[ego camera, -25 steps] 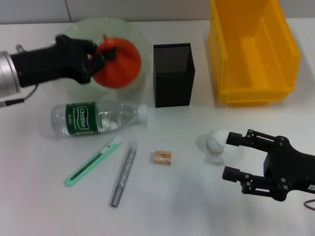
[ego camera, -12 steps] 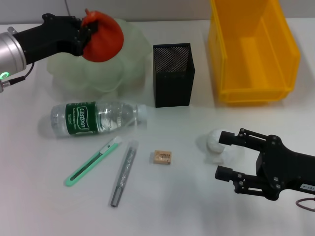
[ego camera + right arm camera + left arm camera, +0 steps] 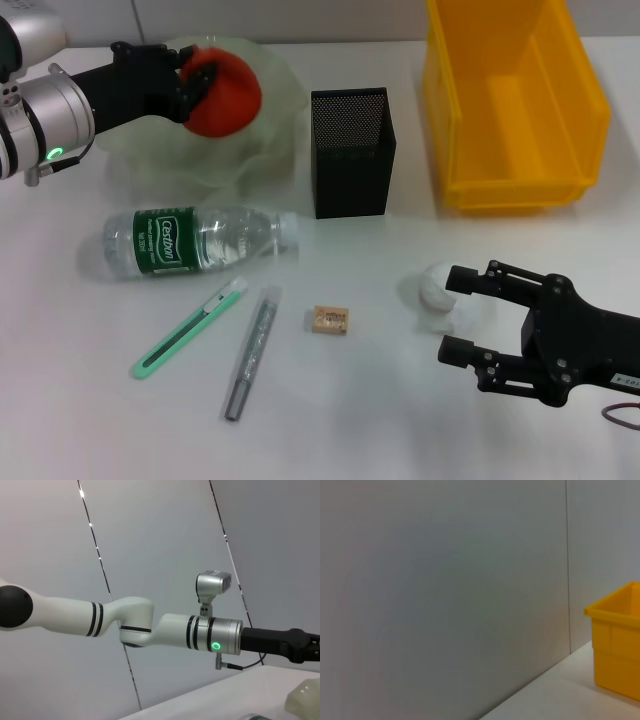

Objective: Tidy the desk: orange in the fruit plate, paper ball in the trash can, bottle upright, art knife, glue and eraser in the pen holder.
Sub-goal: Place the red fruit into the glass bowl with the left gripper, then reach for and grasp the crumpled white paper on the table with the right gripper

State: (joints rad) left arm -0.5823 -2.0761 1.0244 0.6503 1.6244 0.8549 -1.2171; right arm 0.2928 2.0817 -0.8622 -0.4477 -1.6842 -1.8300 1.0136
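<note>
Red-orange fruit: the orange (image 3: pixel 225 92), upper left, is clenched in the left gripper (image 3: pixel 190 82) over the plate (image 3: pixel 270 110), not yet released. Centre left, bottle (image 3: pixel 195 241) lies flat; knife (image 3: pixel 188 328), glue (image 3: pixel 252 352), eraser (image 3: pixel 330 319) lie outside the holder (image 3: pixel 351 152). Lower right, right gripper (image 3: pixel 458 315), jaws spread, flanks the paper ball (image 3: pixel 432 292); trash can (image 3: pixel 512 105) awaits it.

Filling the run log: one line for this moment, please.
left pincer: shut on orange, over fruit plate | right pincer: open beside paper ball
</note>
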